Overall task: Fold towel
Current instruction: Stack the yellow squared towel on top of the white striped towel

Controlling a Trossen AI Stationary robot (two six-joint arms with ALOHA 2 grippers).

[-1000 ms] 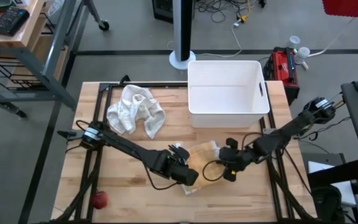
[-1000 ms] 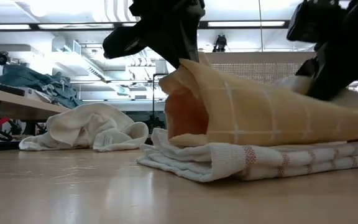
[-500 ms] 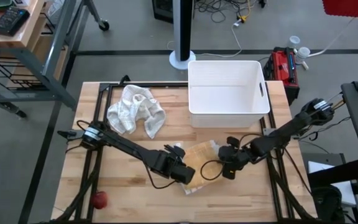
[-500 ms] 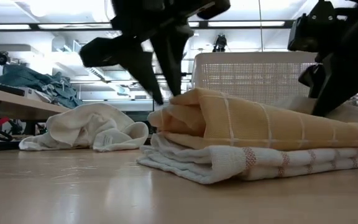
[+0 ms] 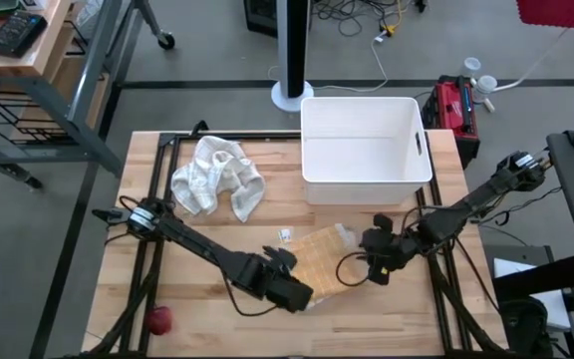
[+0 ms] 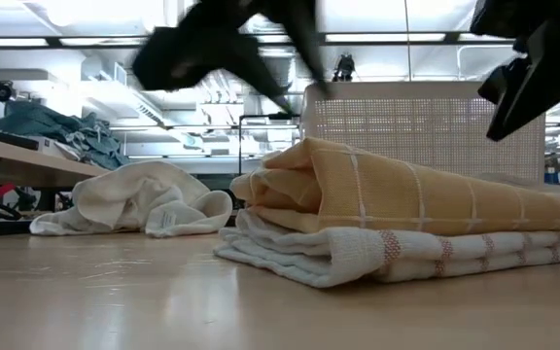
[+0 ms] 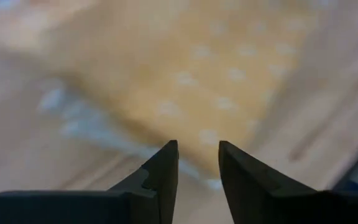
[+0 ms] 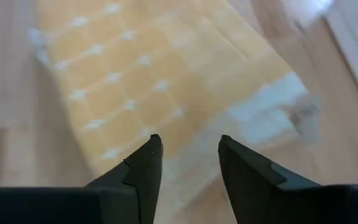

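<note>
Both grippers have let go of the yellow towel (image 5: 319,261) and drawn back; its raised fold now lies flat.

High view: it rests on a white towel (image 5: 343,235) near the bench's (image 5: 193,284) front edge, mid-width. Left gripper (image 5: 292,292) sits at its front-left corner, right gripper (image 5: 375,265) just off its right edge — a bin (image 5: 365,150) stands behind, a crumpled cloth (image 5: 217,178) back left.

Low view: yellow towel folded atop the white one (image 6: 358,255) — arms lifted clear.

Left wrist view: fingers (image 7: 161,171) parted, empty.

Right wrist view: fingers (image 8: 143,167) parted, empty, above the towel (image 8: 142,81).
</note>
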